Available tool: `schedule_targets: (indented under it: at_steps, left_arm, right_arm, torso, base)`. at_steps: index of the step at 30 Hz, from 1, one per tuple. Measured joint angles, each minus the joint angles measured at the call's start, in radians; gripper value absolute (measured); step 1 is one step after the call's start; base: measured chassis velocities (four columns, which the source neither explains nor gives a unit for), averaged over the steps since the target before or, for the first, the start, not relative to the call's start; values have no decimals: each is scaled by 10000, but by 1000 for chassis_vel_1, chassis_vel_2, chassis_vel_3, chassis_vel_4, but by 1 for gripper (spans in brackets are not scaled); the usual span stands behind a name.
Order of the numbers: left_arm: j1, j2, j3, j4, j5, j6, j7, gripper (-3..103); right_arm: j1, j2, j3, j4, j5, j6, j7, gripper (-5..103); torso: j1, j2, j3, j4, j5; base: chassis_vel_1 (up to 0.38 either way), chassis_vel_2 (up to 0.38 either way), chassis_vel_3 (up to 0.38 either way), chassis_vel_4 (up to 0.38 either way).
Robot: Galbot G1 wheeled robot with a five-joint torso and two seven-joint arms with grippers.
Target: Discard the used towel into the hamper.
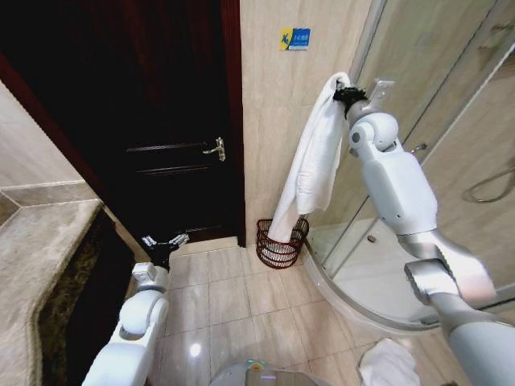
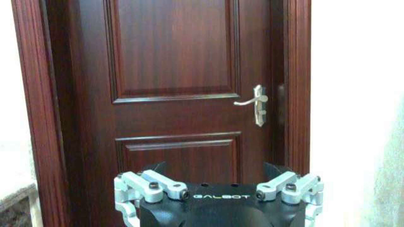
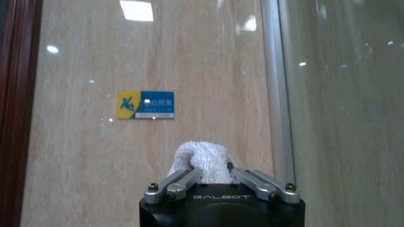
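Towel (image 1: 315,161) hung from right gripper (image 1: 348,94), raised high by the wall w/ jaws clamped on its top end; bottom end trailed into wire hamper (image 1: 281,243) on floor. Left gripper (image 1: 164,242) sat low facing door (image 1: 165,121), fingers spread, empty.

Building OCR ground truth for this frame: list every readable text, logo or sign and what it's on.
"GALBOT": on the left claw body, facing the door.
"GALBOT": on the right claw body, shut on the towel.
Yellow-and-blue wall sign: slipping-figure pictogram; its main characters read "小心地滑"; the line below is too small to read.
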Motion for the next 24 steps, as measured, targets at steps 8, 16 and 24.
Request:
schedule_targets:
  at_steps: [8,16,24]
  left_arm:
    - [15,26,-2,0,-2,15,-22,100]
    - [74,-2,41,-17,9,-15,-25,100]
    - [99,43,-36,-55,1,-23,-25,100]
  right_arm:
    - [-337,65,18,-62,-133,52,-71,5]
    - [-492,155,17,-135,-238,76,-62,5]
    - [-818,49,91,122,-373,76,-45,5]
  torso:
    - [0,0,0,0,1]
    - [0,0,0,1,0]
    - [0,0,0,0,2]
  base:
    - [0,0,0,0]
    - [0,0,0,0]
    - [0,0,0,0]
